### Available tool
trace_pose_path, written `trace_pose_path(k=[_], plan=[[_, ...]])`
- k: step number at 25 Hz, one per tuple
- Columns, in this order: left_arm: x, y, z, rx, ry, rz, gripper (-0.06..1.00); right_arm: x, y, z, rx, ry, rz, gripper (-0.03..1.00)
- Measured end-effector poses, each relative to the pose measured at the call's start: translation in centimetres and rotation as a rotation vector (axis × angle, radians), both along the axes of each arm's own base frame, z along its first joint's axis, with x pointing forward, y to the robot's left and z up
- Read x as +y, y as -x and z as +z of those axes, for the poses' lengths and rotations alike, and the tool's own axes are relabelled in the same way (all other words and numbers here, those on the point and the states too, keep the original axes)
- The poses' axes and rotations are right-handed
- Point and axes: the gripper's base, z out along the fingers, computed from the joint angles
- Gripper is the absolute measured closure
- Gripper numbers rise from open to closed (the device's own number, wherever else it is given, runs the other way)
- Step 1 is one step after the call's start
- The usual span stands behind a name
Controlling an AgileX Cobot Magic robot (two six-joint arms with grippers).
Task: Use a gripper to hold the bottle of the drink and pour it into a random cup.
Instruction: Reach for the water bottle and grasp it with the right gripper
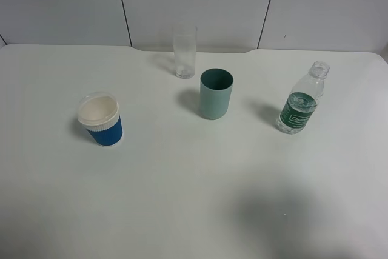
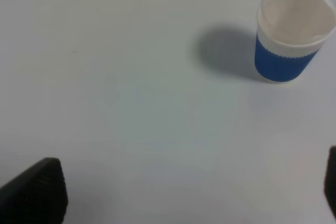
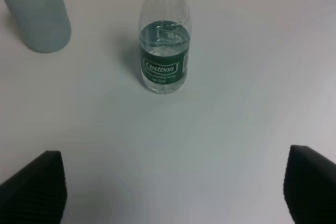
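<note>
The right gripper had its fingers spread wide, gripping nothing. Ahead of them, apart, the bottle of the drink stood upright and part full. The cup stood farther out, to one side. The left gripper was likewise spread and empty. Grasping, lifting and pouring were all left to do.

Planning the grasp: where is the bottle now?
In the high view the bottle stands upright on the right of the table, right of the teal cup and apart from it; the right wrist view shows it ahead of the open right gripper.
</note>
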Motion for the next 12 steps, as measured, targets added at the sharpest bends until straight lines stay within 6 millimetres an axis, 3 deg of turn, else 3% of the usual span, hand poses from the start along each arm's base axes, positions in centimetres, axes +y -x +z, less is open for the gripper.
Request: trace_pose_path(k=[12], plan=[[0.0, 0.0, 0.0, 0.0, 0.0, 0.0, -0.05, 0.0, 0.0, 0.0, 0.0, 0.0, 0.0, 0.15]])
